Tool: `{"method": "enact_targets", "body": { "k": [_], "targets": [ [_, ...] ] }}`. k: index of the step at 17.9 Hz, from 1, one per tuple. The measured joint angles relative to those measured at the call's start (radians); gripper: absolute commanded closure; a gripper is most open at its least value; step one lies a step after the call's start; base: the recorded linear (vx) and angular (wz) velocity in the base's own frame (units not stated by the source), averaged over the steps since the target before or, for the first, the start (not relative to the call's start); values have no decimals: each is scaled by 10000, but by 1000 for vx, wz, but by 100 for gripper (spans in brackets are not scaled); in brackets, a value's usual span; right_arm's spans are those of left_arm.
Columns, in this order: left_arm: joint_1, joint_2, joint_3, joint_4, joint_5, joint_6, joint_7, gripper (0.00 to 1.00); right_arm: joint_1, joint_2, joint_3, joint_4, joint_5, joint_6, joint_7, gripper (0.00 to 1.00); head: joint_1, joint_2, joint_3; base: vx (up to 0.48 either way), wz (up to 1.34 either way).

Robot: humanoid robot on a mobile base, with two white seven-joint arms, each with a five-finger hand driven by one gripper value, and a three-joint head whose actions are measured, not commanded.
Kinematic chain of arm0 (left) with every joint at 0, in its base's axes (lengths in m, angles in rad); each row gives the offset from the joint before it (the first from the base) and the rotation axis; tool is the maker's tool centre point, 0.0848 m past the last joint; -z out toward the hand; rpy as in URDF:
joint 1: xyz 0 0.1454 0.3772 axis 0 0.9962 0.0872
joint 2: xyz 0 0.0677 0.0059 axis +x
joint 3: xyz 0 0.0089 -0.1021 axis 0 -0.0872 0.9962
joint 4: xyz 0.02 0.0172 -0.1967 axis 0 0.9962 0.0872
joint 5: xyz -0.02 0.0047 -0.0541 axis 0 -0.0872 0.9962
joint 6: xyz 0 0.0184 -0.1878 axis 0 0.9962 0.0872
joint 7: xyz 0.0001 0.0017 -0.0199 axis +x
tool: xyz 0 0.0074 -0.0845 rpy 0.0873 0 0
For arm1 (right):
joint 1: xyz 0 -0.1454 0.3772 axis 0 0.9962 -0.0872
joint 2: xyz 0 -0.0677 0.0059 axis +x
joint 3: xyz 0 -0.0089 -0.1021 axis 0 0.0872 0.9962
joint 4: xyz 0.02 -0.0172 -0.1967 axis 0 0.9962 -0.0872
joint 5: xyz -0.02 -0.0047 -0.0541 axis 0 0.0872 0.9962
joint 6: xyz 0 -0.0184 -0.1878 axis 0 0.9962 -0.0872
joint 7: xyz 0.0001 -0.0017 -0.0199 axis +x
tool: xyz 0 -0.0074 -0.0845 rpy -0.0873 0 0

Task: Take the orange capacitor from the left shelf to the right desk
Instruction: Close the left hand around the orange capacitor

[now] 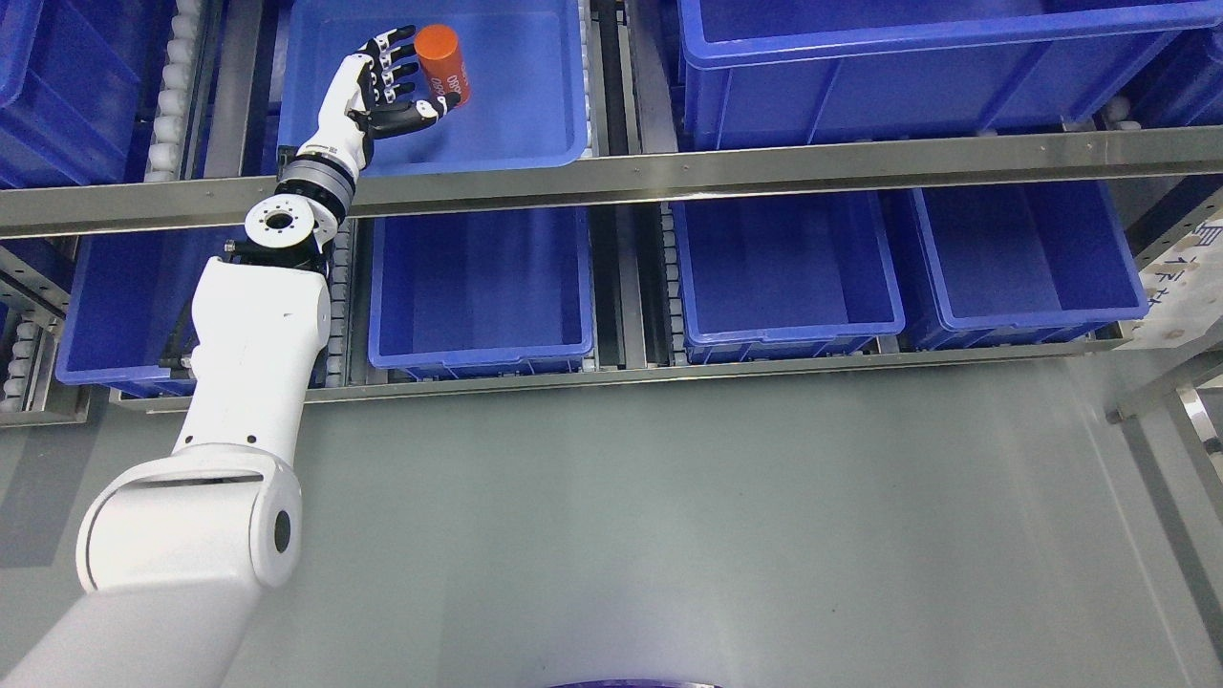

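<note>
One arm working: left hand (387, 81) inside upper-shelf blue bin (516, 115), fingers spread beside orange capacitor (442, 65), thumb under it, touching or nearly; no closed grip visible. Capacitor in bin, apparently alone. Grasp, lift-out, transfer to right desk all pending. Lower-shelf bins (478, 287) look empty. Right hand out of view.

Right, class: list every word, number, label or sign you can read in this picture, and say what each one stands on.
White print on the side of the orange capacitor, beside the left hand: too small and tilted to read.
Dark characters on the pale label at the shelf's right edge: cut off and blurred, not readable.
Blue bins, shelf rail, robot arm: no text visible.
</note>
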Motion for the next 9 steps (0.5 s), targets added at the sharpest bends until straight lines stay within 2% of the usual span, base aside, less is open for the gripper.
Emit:
{"method": "enact_targets", "body": {
  "k": [9],
  "targets": [
    [-245,-20,-182,470,-45,-159,24,32,0,0,0,0,0,-1,0,0,0,0,0,74,-11]
  ]
}}
